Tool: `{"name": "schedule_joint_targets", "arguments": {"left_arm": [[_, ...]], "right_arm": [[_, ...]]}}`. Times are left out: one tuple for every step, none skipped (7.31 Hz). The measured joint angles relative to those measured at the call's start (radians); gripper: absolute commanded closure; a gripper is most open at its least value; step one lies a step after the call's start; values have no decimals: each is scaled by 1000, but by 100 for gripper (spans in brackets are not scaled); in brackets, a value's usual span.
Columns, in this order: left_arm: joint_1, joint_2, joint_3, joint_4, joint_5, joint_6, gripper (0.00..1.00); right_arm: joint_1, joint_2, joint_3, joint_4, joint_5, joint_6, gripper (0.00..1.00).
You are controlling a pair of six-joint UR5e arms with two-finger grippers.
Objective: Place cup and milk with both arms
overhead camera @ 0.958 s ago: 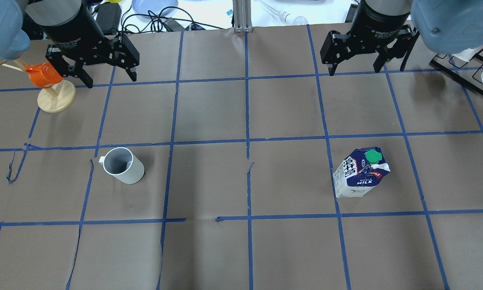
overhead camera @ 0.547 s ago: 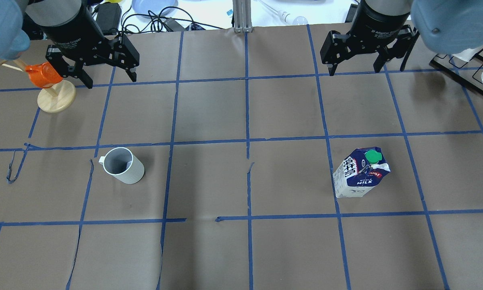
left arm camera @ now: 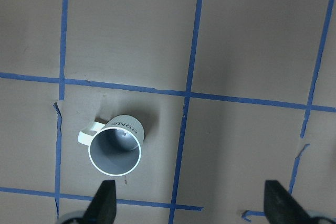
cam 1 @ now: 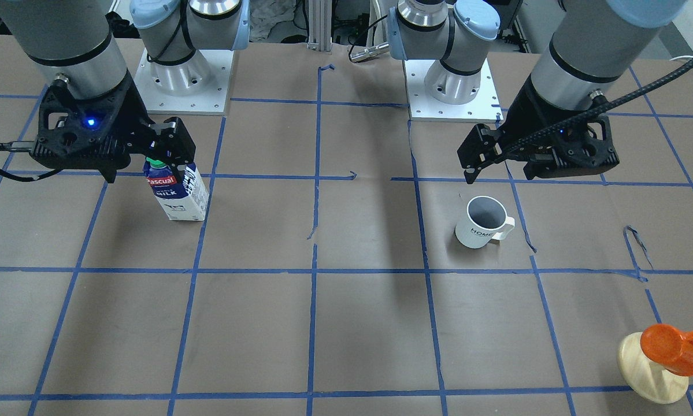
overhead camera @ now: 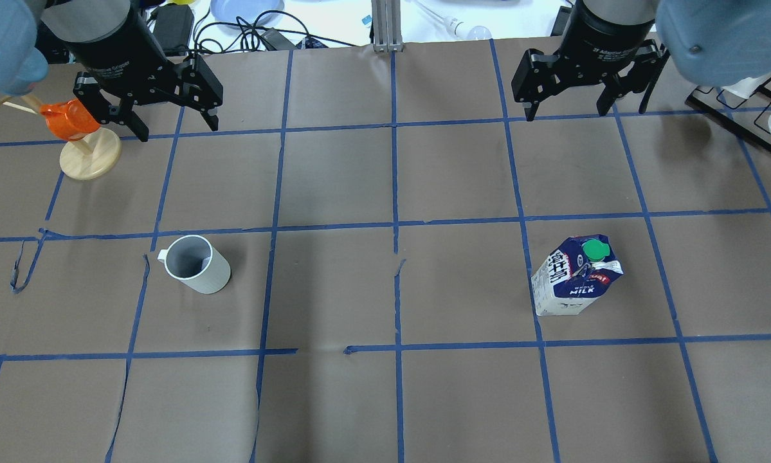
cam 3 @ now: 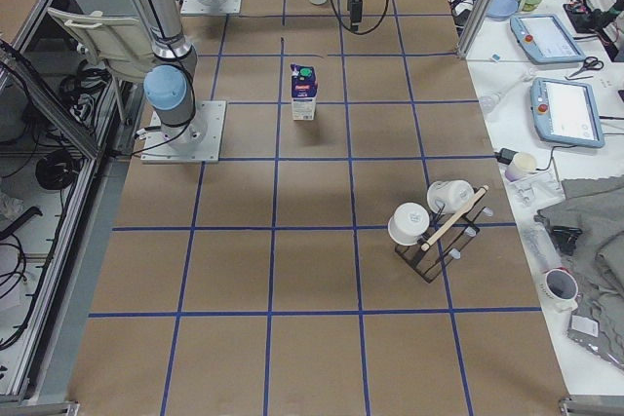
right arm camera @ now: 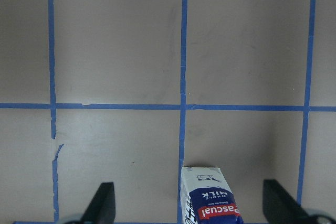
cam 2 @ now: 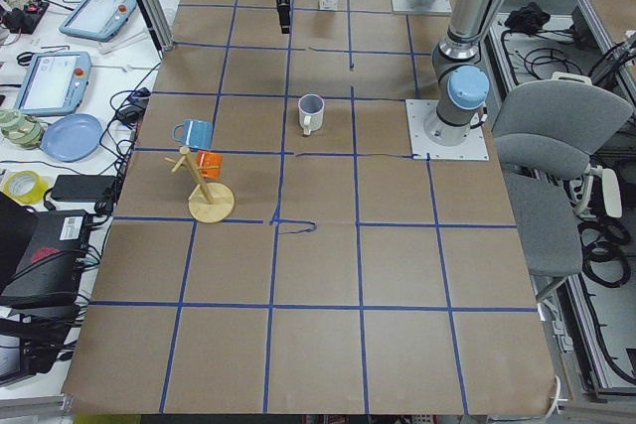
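A: Front view. Left end effector (cam 1: 498,172) spread wide, holding nothing, above the cup (cam 1: 484,230) in frame. Right end effector (cam 1: 144,166) likewise wide and empty. It overlaps the top of the milk (cam 1: 180,193) from this angle; contact can't be told here.

B: Overhead settles it: both clear of the things. Here they show past cup and milk, in the front view robot-side, so I read them as high up, roughly over. Cup (overhead camera: 197,263) upright on the worktop (overhead camera: 385,399), milk (overhead camera: 575,280) upright and a bit skewed to the grid, well apart. Looks like pre-grasp approach.

A: Left side view: cup (cam 2: 312,112) alone in its square, wooden stand (cam 2: 212,208) well apart. No conflict expected. Jaw gap unreadable there.

B: Right side view: milk (cam 3: 305,93) standing, green cap up. Same, no read.

A: Left wrist: fingers (left arm camera: 105,203) far apart at the bottom edge, cup in line with the view-left one, handle out on that side. Shift sideways to centre it, then yaw so the pads meet plain wall, not handle.

B: Right wrist: milk at the bottom edge, about midway between the fingers (right arm camera: 278,203). Square the pads to its flat faces, grip below the gable, squeeze gently; the carton will likely dent. Descend straight.

A: No drop spot marked; can't tell.
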Motion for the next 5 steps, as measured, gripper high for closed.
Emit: {"name": "schedule_joint_targets", "arguments": {"left_arm": [[1, 0, 0, -3, 1, -3, 0], [4, -2, -2, -7, 3, -10, 0], [9, -2, -10, -5, 2, -10, 0], [16, -2, -30, 14, 1, -6, 0], [30, -3, -57, 53, 0, -2, 0]], "right_arm": [[-1, 0, 1, 3, -1, -1, 0], [-5, 1, 5, 7, -3, -7, 0], [-14, 0, 19, 11, -4, -27, 0], [-24, -8, 48, 13, -6, -53, 0], [-38, -24, 89, 15, -7, -73, 0]]}}
